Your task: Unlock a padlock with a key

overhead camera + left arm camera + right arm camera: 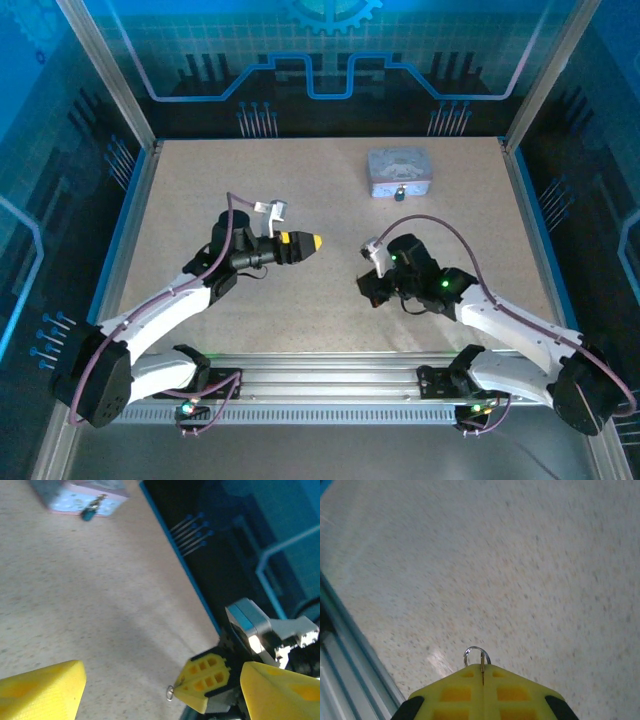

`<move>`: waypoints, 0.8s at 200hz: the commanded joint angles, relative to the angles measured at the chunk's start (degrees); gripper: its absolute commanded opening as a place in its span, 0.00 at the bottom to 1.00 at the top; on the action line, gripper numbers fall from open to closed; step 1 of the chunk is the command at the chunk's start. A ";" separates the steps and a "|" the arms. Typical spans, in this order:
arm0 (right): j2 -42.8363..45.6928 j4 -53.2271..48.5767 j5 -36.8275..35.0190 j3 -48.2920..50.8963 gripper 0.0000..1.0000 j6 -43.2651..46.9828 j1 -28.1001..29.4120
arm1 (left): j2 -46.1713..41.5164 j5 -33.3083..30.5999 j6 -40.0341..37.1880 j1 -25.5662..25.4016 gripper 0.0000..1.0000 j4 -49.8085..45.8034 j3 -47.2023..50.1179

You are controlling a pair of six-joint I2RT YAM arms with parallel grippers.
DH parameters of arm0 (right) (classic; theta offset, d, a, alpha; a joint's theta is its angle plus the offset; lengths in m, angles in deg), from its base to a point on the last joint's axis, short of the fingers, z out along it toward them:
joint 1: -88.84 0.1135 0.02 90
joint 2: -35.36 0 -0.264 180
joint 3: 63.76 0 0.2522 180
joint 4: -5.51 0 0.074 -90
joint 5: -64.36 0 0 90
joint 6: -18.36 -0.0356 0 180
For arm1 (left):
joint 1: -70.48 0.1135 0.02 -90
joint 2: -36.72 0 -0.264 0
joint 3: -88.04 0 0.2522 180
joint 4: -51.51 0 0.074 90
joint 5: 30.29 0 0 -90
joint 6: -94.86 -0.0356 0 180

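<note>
The right tool (482, 671) clamps the tiny key (481, 658).

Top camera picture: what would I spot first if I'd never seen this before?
Bright yellow jumps out: the left gripper stands open in the middle, and the right gripper beside it pinches a tiny key, its ring poking out. Far back on the right sits a silver tin box with a little padlock at its front.

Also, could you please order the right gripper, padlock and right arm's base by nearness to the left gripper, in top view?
1. right gripper, just right, gripping the key
2. padlock, farther back right
3. right arm's base, near-right corner
</note>
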State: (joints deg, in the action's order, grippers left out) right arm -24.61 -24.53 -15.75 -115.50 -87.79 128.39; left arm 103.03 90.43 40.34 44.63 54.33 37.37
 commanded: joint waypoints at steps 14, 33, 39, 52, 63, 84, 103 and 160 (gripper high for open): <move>1.71 4.05 8.85 -3.82 0.01 7.81 -2.53 | -0.06 9.36 -1.68 -1.56 0.73 3.86 -3.59; 1.38 4.07 12.27 -5.36 0.01 9.72 -3.62 | 1.05 10.90 -2.37 -2.61 0.67 3.51 -4.90; 1.05 3.85 13.36 -5.97 0.01 10.37 -3.82 | 1.39 11.23 -2.56 -2.94 0.65 3.26 -5.21; 0.26 2.74 15.02 -7.56 0.01 12.10 -4.12 | 2.22 11.74 -3.02 -3.74 0.62 2.91 -5.91; -0.57 1.36 16.08 -8.93 0.01 13.81 -4.31 | 2.80 11.90 -3.46 -4.33 0.59 2.52 -6.38; -2.02 -1.12 17.66 -11.27 0.01 16.95 -4.56 | 3.69 11.98 -3.77 -5.24 0.55 2.22 -6.87; -3.19 -2.93 18.56 -12.09 0.00 19.14 -4.67 | 4.35 12.21 -4.37 -5.74 0.52 1.57 -7.45; -5.76 -3.59 20.82 -15.66 0.00 19.58 -4.80 | 5.92 12.52 -5.38 -7.14 0.43 0.79 -8.42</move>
State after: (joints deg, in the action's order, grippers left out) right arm -29.70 -26.82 2.55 -129.46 -69.56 124.28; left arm 107.90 101.22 36.80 38.32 55.60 30.95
